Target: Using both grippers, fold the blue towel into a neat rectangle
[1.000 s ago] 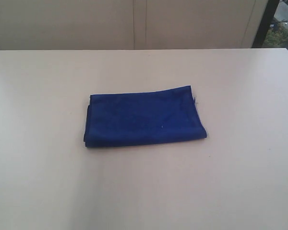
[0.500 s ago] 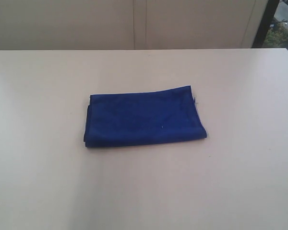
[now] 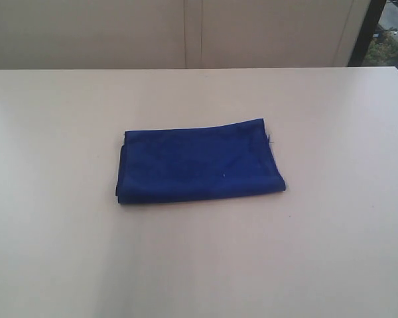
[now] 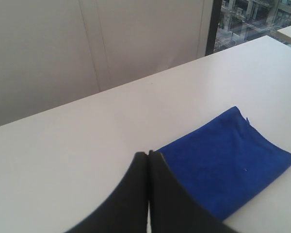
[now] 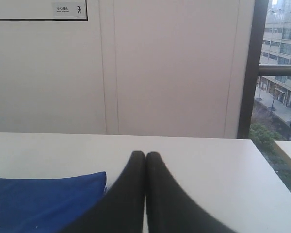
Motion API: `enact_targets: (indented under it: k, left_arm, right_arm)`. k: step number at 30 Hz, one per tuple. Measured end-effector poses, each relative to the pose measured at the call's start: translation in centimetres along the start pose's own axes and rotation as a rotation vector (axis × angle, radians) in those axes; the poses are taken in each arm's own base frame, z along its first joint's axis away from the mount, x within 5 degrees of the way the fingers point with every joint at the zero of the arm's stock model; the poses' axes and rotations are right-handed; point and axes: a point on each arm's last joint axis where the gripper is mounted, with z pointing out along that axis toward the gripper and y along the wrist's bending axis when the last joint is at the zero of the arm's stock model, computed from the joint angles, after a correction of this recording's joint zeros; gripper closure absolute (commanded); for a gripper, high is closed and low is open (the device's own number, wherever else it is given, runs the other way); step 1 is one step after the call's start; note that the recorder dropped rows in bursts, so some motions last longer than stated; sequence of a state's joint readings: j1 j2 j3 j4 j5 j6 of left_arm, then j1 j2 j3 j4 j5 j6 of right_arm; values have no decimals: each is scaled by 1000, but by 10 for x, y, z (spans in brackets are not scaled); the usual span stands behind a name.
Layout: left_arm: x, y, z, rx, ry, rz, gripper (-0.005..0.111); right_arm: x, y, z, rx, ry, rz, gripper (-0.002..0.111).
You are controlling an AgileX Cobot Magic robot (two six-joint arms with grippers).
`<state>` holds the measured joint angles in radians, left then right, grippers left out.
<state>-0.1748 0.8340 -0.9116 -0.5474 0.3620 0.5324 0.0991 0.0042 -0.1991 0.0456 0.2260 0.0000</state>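
Towel [image 3: 199, 164]: blue, folded into a rectangle, flat on the table [image 3: 331, 265], centre of the exterior frame. Left gripper [image 4: 149, 153]: clenched, holding nothing, apart from the towel, which lies beyond its tips. Right gripper [image 5: 145, 154]: clenched, empty, towel nearby, not touching.

No change showed over that second — the towel [image 3: 199, 162] kept the same folded outline, same creases, same spot near the middle of the desk [image 3: 331, 252] — and nothing came into view.
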Motion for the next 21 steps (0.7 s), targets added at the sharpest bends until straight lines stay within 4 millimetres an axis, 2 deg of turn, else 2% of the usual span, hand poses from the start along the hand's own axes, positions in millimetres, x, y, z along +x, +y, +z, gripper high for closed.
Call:
enact_targets:
  k: [4, 15, 21]
  left_arm:
    - [0, 0, 0, 0, 0, 0, 107]
    - [0, 0, 0, 0, 0, 0, 107]
    - [0, 0, 0, 0, 0, 0, 107]
  right_arm:
    - [4, 0, 1, 1, 12, -2, 108]
    - [47, -2, 8, 7, 145, 0, 108]
    - [51, -2, 8, 5, 158, -25, 108]
